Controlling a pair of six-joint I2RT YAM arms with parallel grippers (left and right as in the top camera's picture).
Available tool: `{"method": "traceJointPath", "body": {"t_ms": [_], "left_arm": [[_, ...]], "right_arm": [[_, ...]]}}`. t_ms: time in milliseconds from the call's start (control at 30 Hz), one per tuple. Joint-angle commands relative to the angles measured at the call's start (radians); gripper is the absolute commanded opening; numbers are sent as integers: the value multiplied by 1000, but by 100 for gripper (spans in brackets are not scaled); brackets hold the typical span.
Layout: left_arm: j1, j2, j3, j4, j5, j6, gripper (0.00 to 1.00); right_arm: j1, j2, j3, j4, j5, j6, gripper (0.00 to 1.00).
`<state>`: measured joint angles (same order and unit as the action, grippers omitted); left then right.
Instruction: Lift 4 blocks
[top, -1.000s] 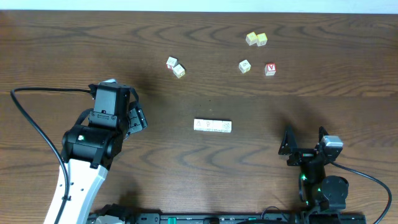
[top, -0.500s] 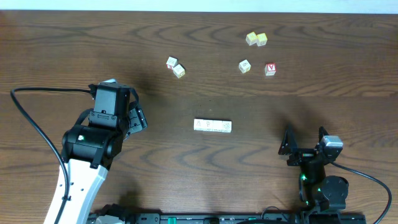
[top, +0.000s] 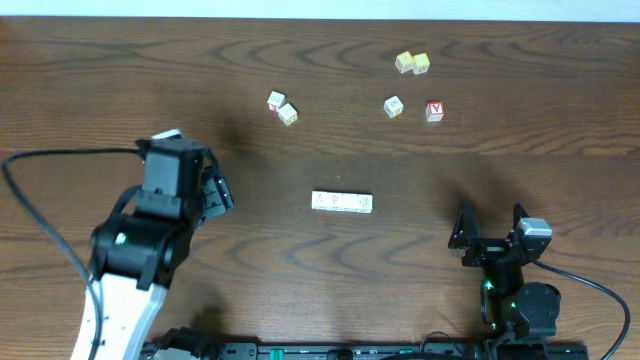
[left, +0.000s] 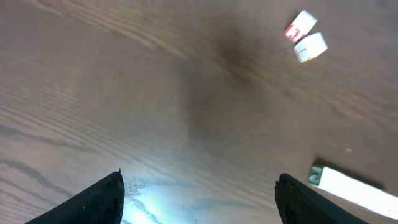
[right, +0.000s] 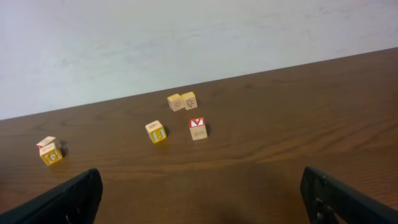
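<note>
a: entry one, the blocks (top: 342, 202). location and condition?

b: four pale cubes, face to face in one straight row, flat on the tabletop (top: 120, 80). nothing touches them and they are not lifted yet. by my reading they are butted end to end so that pressure on the two end faces can bring them up as a single bar.

a: entry two, left gripper (top: 215, 190).

b: well apart from the row, off the end nearer the left arm. the jaws are spread wide with nothing between them. its wrist camera catches just one end of the row, low at the edge of its view.

a: entry three, right gripper (top: 490, 225).

b: off the opposite end of the row and a little to the robot's side of it, also well apart. it is spread to its widest and empty. the row does not appear in its wrist camera, which looks past it to the cubes beyond.

a: entry four, sundries?

b: all lie beyond the row on the side away from the arms, well apart from it.
- a red-faced cube (top: 434, 111) with a pale single cube (top: 394, 106) near it
- a yellow-tinted pair (top: 412, 63), farthest off
- a second pair (top: 282, 108) set close together, beyond the left-arm end

they are scattered, not lined up, so i do not count them in the lift.

a: remarks?

b: one gripper stands toward each end, which fits a two-sided squeeze. judgement only: uneven pressure could let the middle cubes buckle out.
</note>
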<state>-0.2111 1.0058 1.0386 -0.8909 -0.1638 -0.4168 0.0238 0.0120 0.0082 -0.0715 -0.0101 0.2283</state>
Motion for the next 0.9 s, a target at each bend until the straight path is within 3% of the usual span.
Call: {"method": "traceJointPath", "body": {"t_ms": [0, 100, 267, 367, 633, 867], "left_arm": [[5, -85, -56, 8, -3, 57, 78], [10, -192, -154, 124, 84, 193, 78], [101, -392, -384, 453, 398, 426, 78], [157, -494, -505, 602, 470, 427, 78], [183, -669, -742, 896, 466, 428, 78], [190, -873, -921, 1042, 406, 427, 78]], "right_arm": [[8, -7, -3, -4, 9, -13, 99], [8, -7, -3, -3, 9, -13, 99], [8, -7, -3, -3, 9, -13, 99], [8, -7, -3, -3, 9, -13, 99], [8, -7, -3, -3, 9, -13, 99], [8, -7, -3, -3, 9, -13, 99]]}}
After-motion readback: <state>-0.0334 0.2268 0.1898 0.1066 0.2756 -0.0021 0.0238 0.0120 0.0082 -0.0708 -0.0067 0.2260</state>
